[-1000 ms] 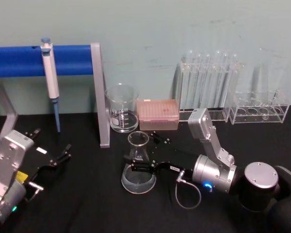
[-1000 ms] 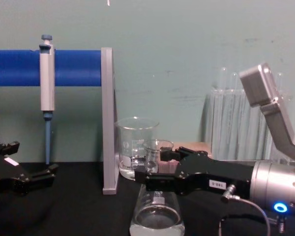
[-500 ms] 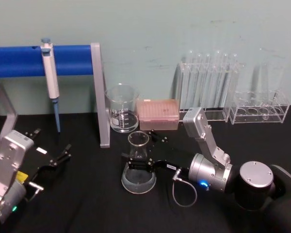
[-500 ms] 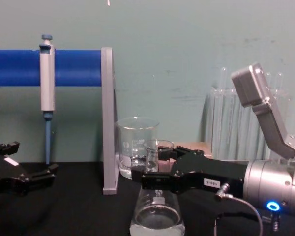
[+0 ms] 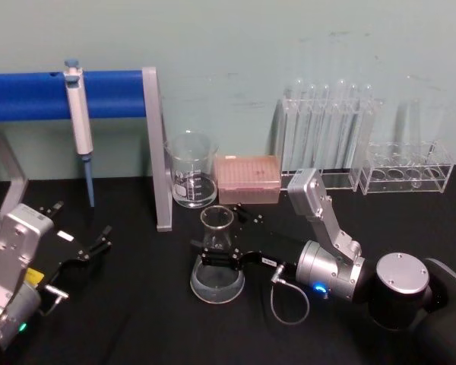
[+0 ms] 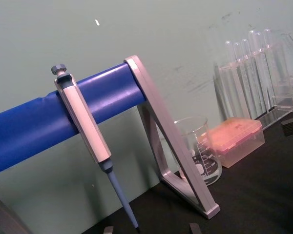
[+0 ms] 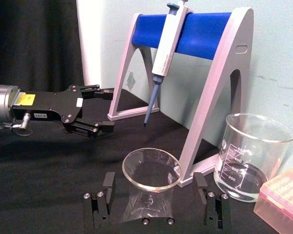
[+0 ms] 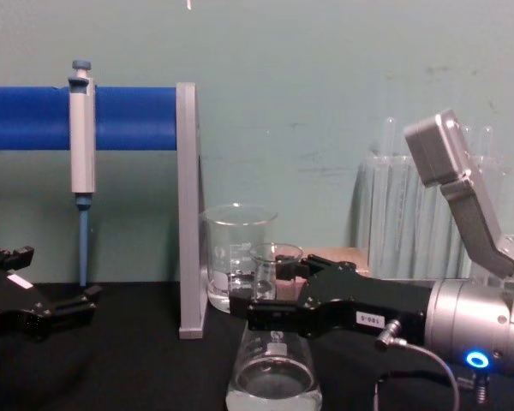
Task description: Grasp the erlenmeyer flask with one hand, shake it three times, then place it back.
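One clear glass erlenmeyer flask, conical with a flared rim, stands upright on the black-draped bench near a single cylindrical beaker. The right hand straddles and partly hides its narrow neck, two black jaws apart, off the glass. The left hand lies far left, jaws spread.

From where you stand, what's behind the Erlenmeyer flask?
The glass beaker stands behind the erlenmeyer flask. The pink tip box beside it is mostly covered in chest view by the right gripper.
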You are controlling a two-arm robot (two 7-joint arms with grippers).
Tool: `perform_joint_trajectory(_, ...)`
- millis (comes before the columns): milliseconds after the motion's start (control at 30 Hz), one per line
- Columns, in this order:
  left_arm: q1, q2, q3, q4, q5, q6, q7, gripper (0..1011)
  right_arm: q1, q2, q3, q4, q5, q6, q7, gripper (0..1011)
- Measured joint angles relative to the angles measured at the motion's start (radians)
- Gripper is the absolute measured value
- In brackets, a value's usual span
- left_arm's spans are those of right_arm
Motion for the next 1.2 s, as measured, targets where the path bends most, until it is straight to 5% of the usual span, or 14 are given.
perform_joint_trajectory(367,0.0,0.0,0.0,0.0,0.0,0.0,0.0,1001,-0.001,0.001,0.0,-0.001,0.001,0.001,0.002,883)
perform_joint_trajectory(767,0.0,0.0,0.0,0.0,0.0,0.0,0.0,1001,-0.001,0.001,0.0,-0.001,0.003,0.001,0.003,481)
perform_joint_trajectory(1200,0.0,0.0,0.0,0.0,0.0,0.0,0.0,1001,-0.001,0.001,0.0,-0.001,0.003,0.001,0.003,451)
